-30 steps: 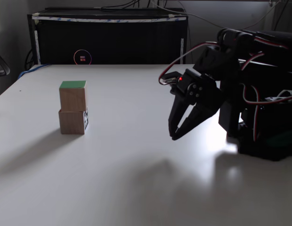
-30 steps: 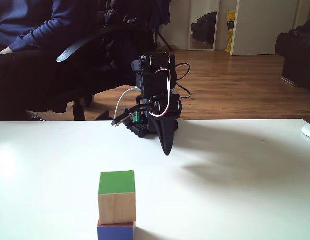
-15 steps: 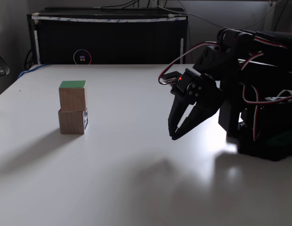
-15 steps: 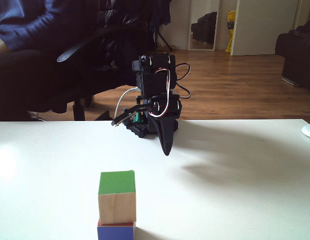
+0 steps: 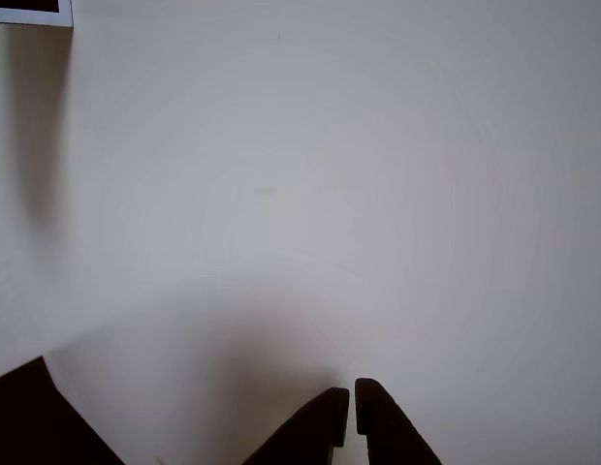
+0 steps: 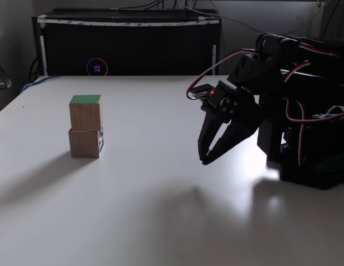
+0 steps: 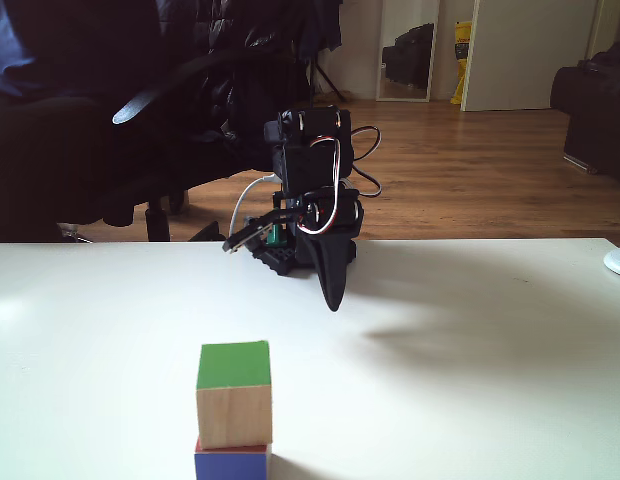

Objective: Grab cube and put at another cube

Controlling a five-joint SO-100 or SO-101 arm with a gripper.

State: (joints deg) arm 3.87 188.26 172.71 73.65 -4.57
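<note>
Wooden cube [image 6: 85, 113] is sitting squarely on another cube [image 6: 86, 143], at nine o'clock from the nearly closed, empty end effector [image 6: 205, 160], so placing seems finished.

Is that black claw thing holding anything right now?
No. The gripper is empty, its fingers nearly together above the bare table. The green-topped cube sits apart, stacked on another cube.
</note>
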